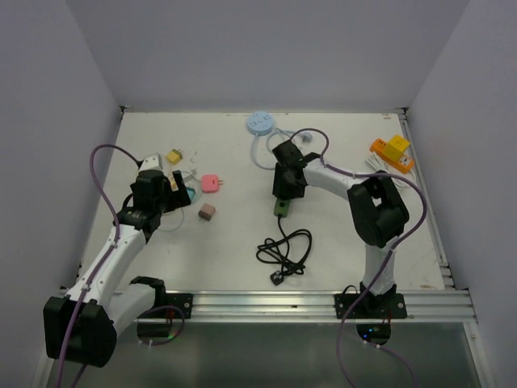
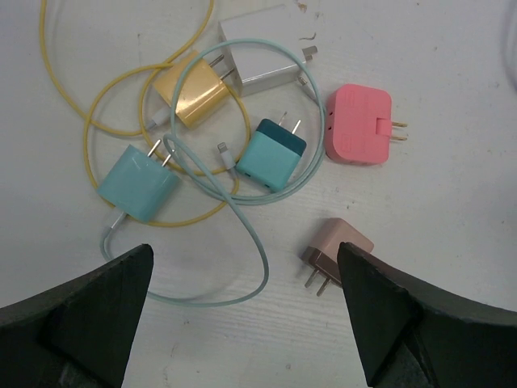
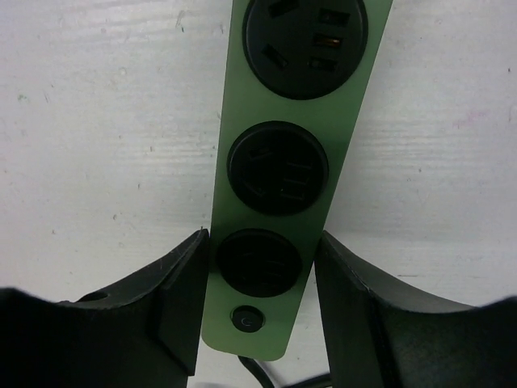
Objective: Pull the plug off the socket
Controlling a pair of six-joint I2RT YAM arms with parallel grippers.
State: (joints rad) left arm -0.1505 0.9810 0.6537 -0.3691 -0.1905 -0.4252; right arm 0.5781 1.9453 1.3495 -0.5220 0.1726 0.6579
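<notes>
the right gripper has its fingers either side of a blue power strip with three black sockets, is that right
No: the power strip is green, not blue, as the right wrist view shows. The right gripper does have its fingers either side of it, and three black sockets show.

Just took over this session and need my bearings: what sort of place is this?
Probably a robotics lab test cell: white tabletop boxed in by plain wall panels, an aluminium mounting rail, a green power strip and loose chargers.
</notes>
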